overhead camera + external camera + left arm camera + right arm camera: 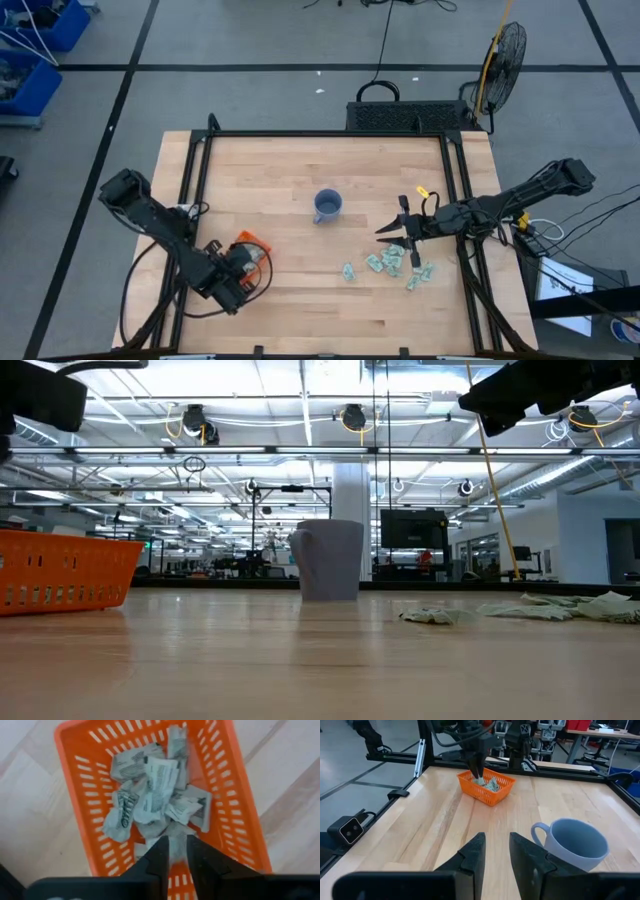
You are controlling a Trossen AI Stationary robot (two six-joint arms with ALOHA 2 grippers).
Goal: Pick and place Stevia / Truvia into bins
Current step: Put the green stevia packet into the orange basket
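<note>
From above, the left claw (pixel 243 262) is seen over the orange bin (pixel 252 243); loose packets (pixel 392 264) lie beside the spread right claw (pixel 398 228). At the left wrist, fingers (pixel 161 861) are parted, holding no packet; one could catch the rim if released off-centre

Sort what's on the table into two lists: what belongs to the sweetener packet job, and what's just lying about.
Part of the job:
- loose packets on the table's right side
- packets already in the bin
- orange bin
- left gripper above the bin, nothing between its fingers
- right gripper over the loose pile, open

Just lying about:
- blue-grey mug mid-table
</note>
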